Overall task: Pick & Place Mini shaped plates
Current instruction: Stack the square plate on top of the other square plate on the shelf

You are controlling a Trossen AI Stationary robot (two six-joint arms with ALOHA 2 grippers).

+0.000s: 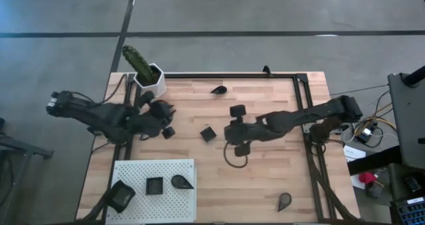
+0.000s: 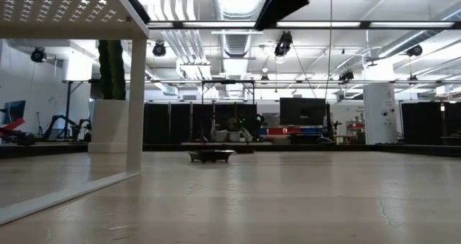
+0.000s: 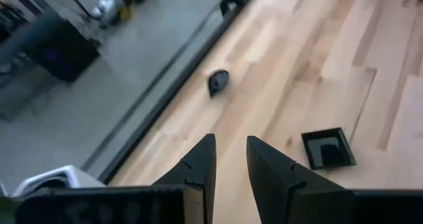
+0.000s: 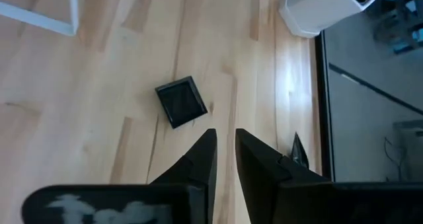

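On the worktop (image 1: 265, 178), the left end effector (image 1: 161, 112) hovers with its fingers narrowly parted and empty. Rightward, a square plate (image 1: 208, 133) lies just before the right end effector (image 1: 227, 133), whose fingers are narrow and empty.

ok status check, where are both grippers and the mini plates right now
Left gripper empty, narrow gap, near the cactus pot. Right gripper mid-table, nothing held, beside a square plate. Three plates on the white board, others loose. Nothing in the way.
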